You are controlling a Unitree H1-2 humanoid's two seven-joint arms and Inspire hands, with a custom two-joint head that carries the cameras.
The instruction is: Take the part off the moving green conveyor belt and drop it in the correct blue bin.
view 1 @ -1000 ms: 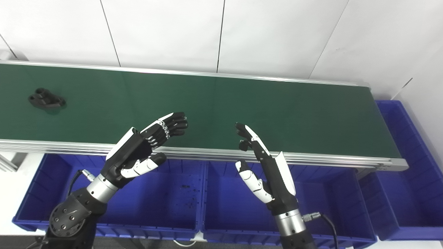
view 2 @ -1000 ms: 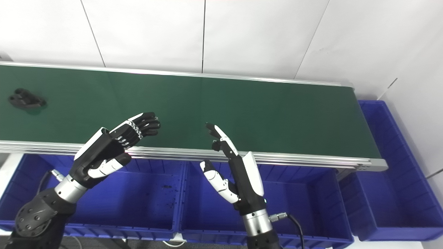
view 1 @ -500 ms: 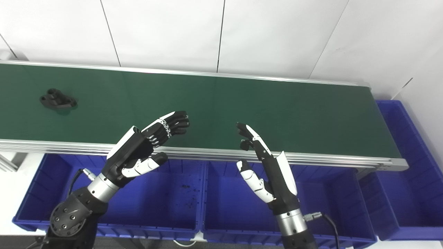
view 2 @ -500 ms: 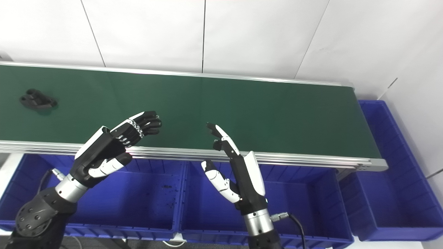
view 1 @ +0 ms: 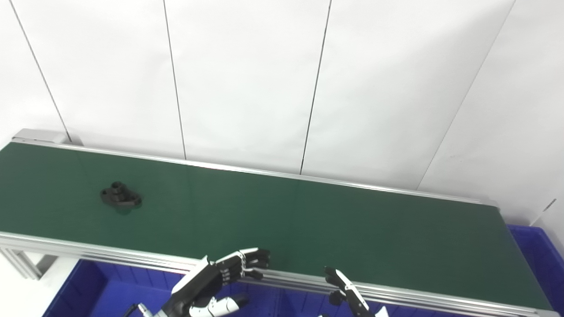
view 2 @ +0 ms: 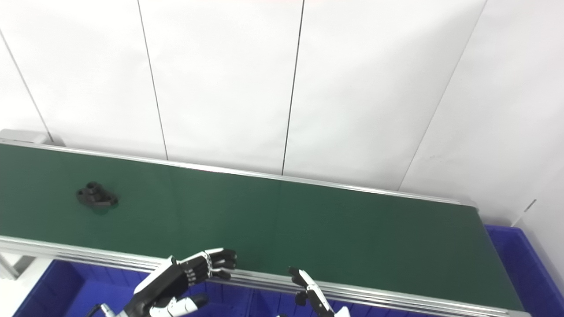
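No text, label, brand, number or sign can be read anywhere. The white wall panels and the green belt are plain. The black part is maybe too small to show marks.

Looked like industrial test cell / robotics lab w/ mock sorting line: long green conveyor belt in aluminium-profile frame, blue plastic bins tucked below near edge & at belt's right end, plain white panelled wall behind, seams visible
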